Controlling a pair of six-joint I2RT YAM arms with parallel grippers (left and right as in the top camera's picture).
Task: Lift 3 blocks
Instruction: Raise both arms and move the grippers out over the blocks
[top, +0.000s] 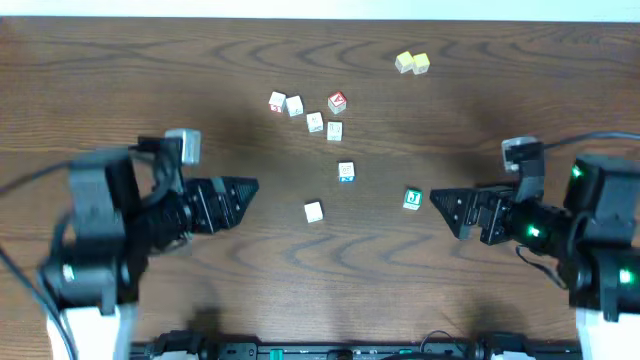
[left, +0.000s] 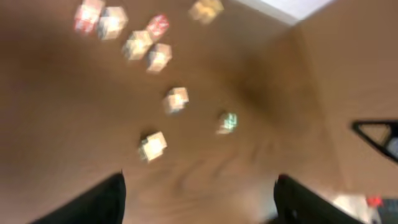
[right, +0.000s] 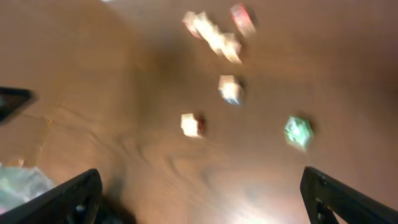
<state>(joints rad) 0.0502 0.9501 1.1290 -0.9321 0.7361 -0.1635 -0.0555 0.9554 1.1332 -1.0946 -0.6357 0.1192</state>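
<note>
Three blocks lie apart on the wooden table: a green-faced block (top: 412, 199), a pale block with blue marks (top: 346, 172) and a cream block (top: 314, 211). My left gripper (top: 243, 203) stands open to the left of the cream block, holding nothing. On the other side, my right gripper (top: 447, 214) is open just right of the green block, also holding nothing. The blurred left wrist view shows the cream block (left: 152, 146), the blue-marked block (left: 176, 100) and the green block (left: 227, 122) ahead of the left gripper (left: 199, 199). In the right wrist view the green block (right: 298, 132), cream block (right: 191, 124) and blue-marked block (right: 229, 89) lie beyond the right gripper (right: 202, 193).
A red-faced cube (top: 337, 102) and several pale cubes (top: 295, 106) cluster farther back. Two pale-yellow cubes (top: 412, 63) sit near the far edge. Bare wooden table (top: 150, 80) stretches on both sides.
</note>
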